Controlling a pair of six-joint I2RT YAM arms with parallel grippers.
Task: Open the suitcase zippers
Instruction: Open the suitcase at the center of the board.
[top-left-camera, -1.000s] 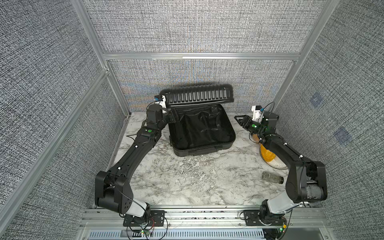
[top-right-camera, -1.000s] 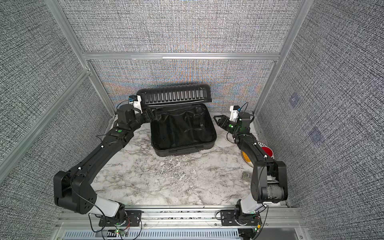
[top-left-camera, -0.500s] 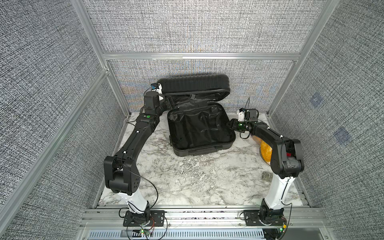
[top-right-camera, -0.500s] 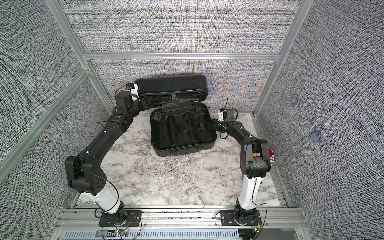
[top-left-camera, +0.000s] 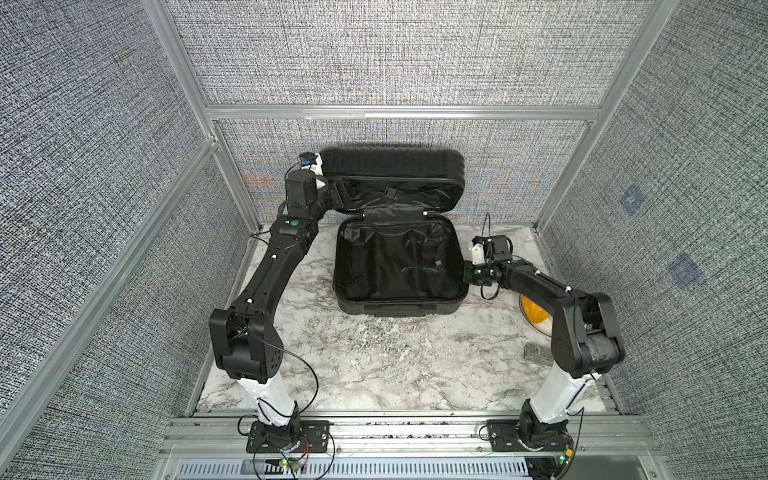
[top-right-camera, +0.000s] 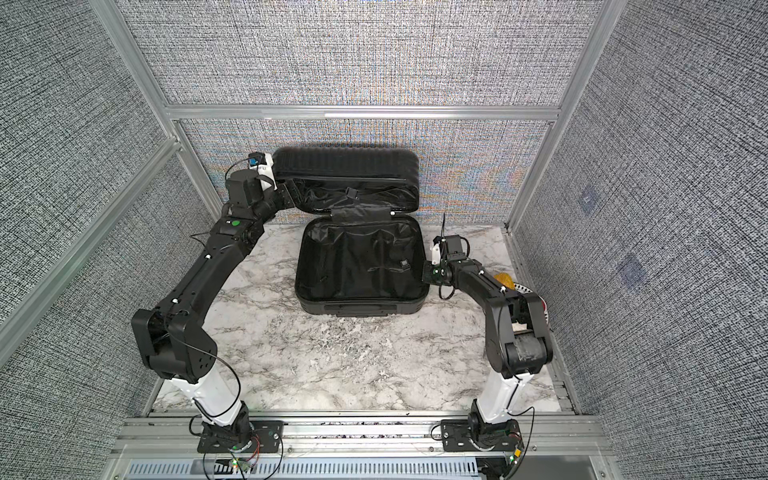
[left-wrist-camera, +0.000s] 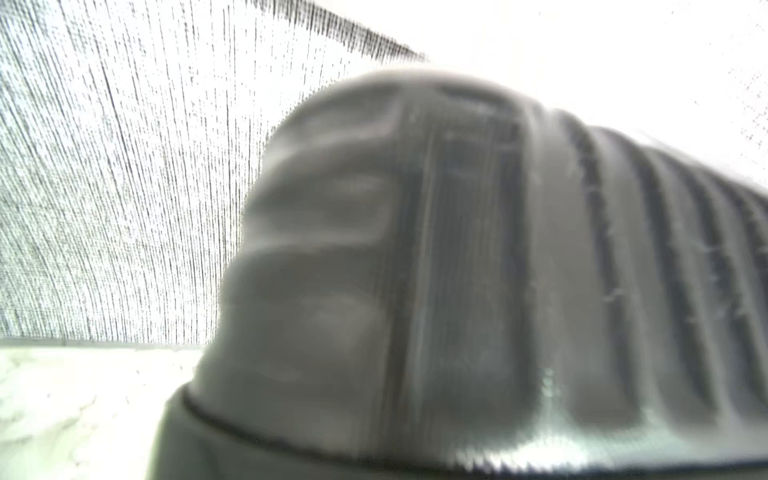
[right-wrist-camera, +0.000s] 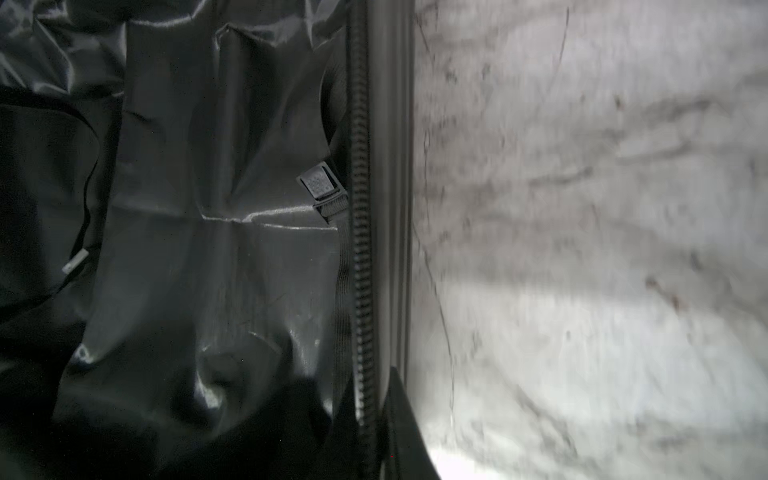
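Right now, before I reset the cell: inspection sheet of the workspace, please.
Surface: marble table, no spills seen.
Job's things: suitcase open, lid raised toward the back wall; zippers parted along the right rim.
Clutter: yellow object on a plate, small clear container, both at the table's right edge.
Grippers: left gripper at the lid's left end, right gripper at the base's right rim; jaws unclear.
Cables: loose black loop near the left base.
Surroundings: grey fabric walls, aluminium frame.

Black ribbed suitcase (top-left-camera: 399, 308), lying open, lid raised at back, zippers (right-wrist-camera: 362, 249) undone along rim
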